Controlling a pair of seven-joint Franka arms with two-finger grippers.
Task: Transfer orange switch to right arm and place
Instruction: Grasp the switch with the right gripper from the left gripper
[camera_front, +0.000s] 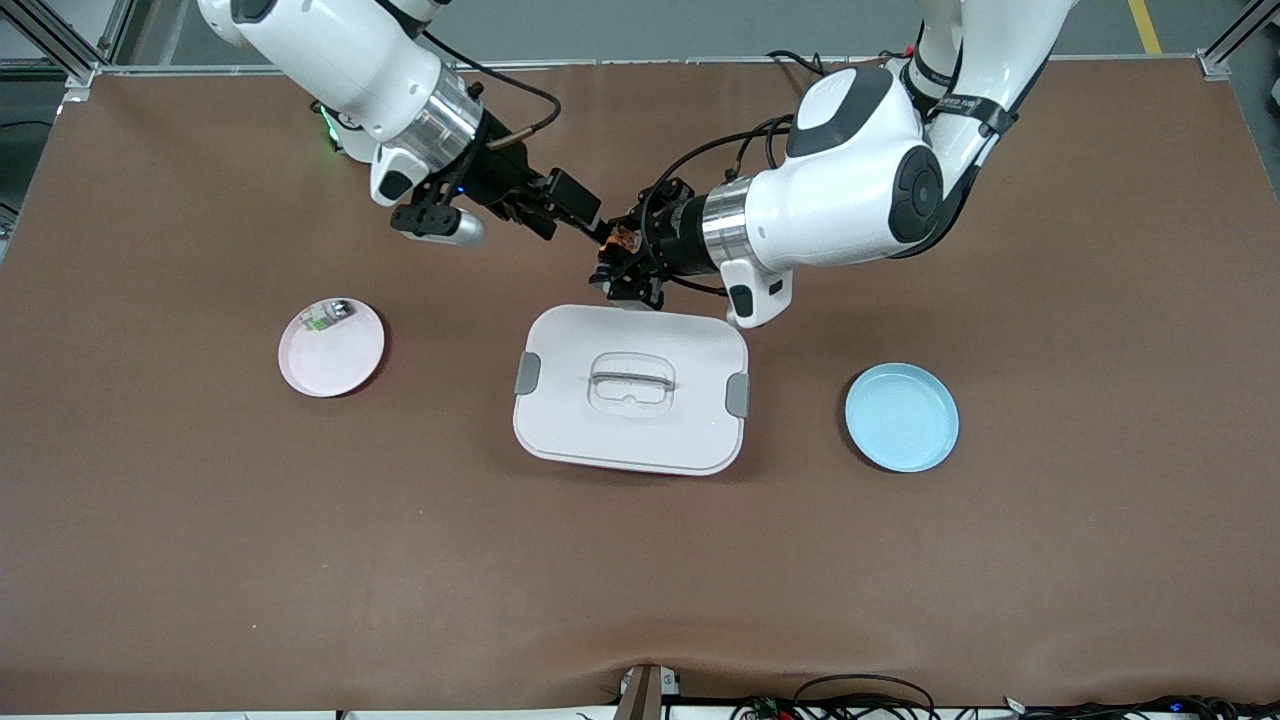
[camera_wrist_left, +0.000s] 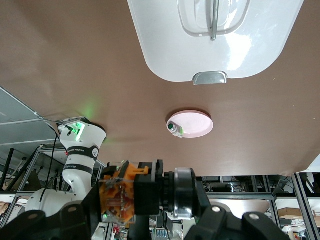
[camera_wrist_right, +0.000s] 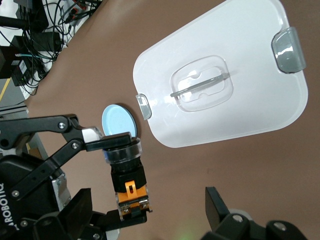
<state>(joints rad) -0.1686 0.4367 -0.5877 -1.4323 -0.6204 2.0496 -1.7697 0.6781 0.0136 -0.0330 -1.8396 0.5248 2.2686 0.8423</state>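
With the left gripper (camera_front: 622, 262) clamped on the orange switch (camera_wrist_right: 127, 175) above the table beside the white lidded box (camera_front: 632, 392), the wide-open right gripper (camera_front: 580, 215) should centre the switch's free end between its jaws before closing.

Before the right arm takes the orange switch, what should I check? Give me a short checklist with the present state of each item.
1. Left gripper shut on the orange switch: ok, held in the air near the white box.
2. Right gripper open for the handover: ok.
3. Right gripper's fingers around the switch: not ok, the switch sits beside one finger and is not yet clamped.
4. Pink plate free: not ok, a small green part lies on it.
5. Blue plate free: ok.
6. Box lid closed: ok.
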